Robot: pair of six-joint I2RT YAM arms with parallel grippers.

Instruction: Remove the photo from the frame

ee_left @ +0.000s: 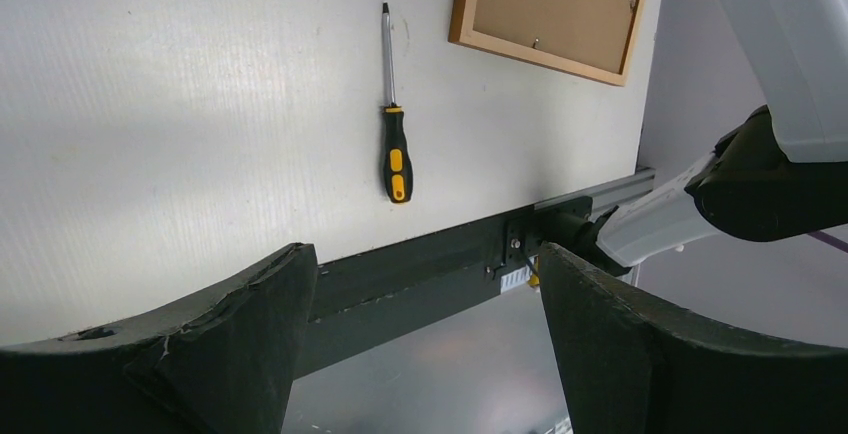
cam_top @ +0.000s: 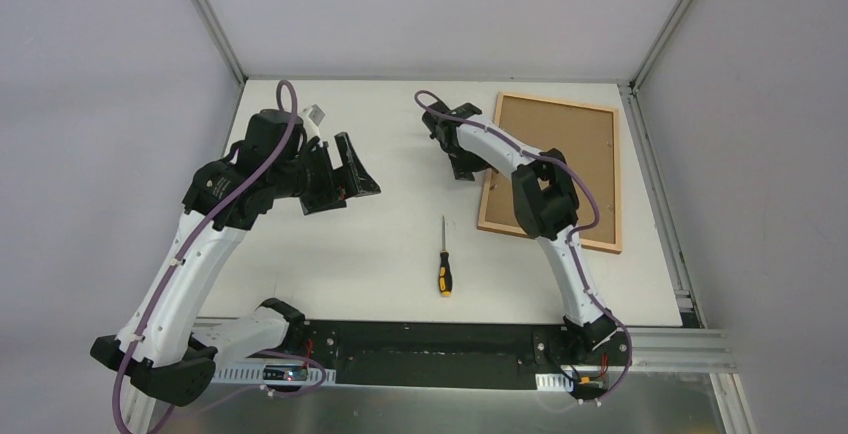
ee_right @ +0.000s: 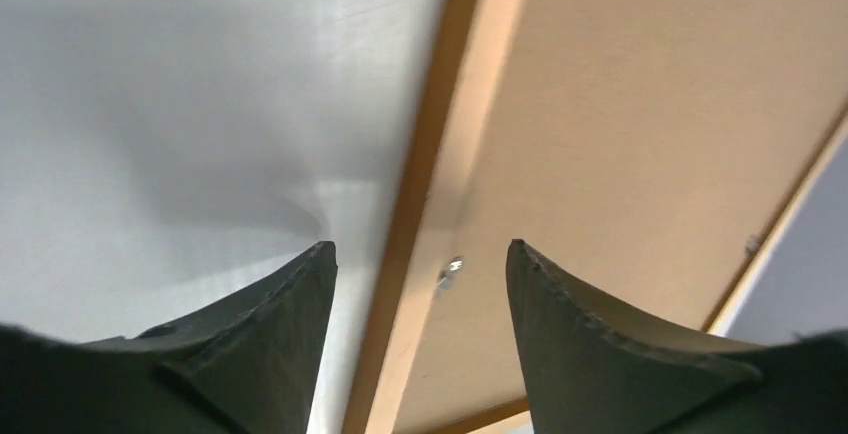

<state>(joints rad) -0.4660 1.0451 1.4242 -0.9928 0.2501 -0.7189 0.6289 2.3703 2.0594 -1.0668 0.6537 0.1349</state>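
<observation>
The frame (cam_top: pixel 575 139) lies face down at the back right of the table, with its corkboard-brown back up. The photo is hidden. My right gripper (cam_top: pixel 465 166) is open and hovers just above the frame's left edge. In the right wrist view its fingers straddle the orange-brown rail (ee_right: pixel 430 154), with the gripper midpoint (ee_right: pixel 420 249) over a small metal tab (ee_right: pixel 450 271) on the back (ee_right: pixel 650 104). My left gripper (cam_top: pixel 345 186) is open and empty above the table's left half. In the left wrist view (ee_left: pixel 425 264) it looks towards the frame (ee_left: pixel 555 4).
A black-and-yellow screwdriver (cam_top: pixel 443 266) lies on the white table between the arms, tip pointing away; it also shows in the left wrist view (ee_left: pixel 395 144). The right arm's forearm (cam_top: pixel 545 199) crosses over the frame's near left corner. Grey walls enclose the table.
</observation>
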